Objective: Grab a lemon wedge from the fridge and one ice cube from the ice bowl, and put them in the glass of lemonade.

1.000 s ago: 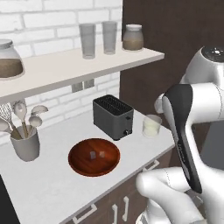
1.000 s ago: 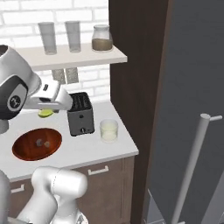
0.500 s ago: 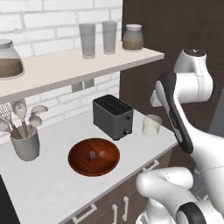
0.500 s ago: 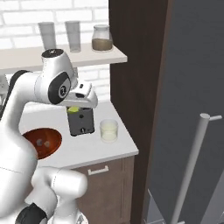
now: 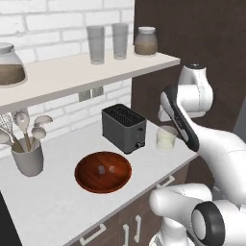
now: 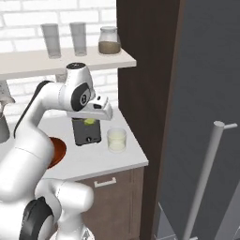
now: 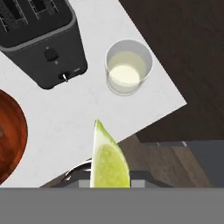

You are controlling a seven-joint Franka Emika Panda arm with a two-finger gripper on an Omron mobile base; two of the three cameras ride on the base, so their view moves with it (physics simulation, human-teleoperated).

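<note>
Lemon wedge [image 7: 108, 159] pinched in the jaws, narrow grip, pointed tip sticking up in hand view; also seen as a small yellow-green bit [image 6: 89, 122] under the hand in right base view. Gripper [image 6: 90, 123] hangs above the tabletop [image 5: 62, 192], over the spot btwn toaster [image 5: 124, 128] and the tabletop's front edge, w/ the glass of lemonade [image 7: 128, 66] off to one side of it, not yet under it. Glass stands upright near the tabletop's right corner, just beside the toaster, pale liquid inside, apart from the wedge.

Ice bowl [image 5: 103, 171] sits left of the toaster toward the front, reddish-brown, w/ two small cubes in it; its rim shows at the left edge of hand view.

Grey fridge [image 6: 206, 93] fills the right of right base view, a pale bar handle [image 6: 204, 178] in front. Utensil crock [image 5: 29, 161] at the far left of the tabletop. Shelf [image 5: 86, 72] above carries two tall grey glasses and lidded jars.
</note>
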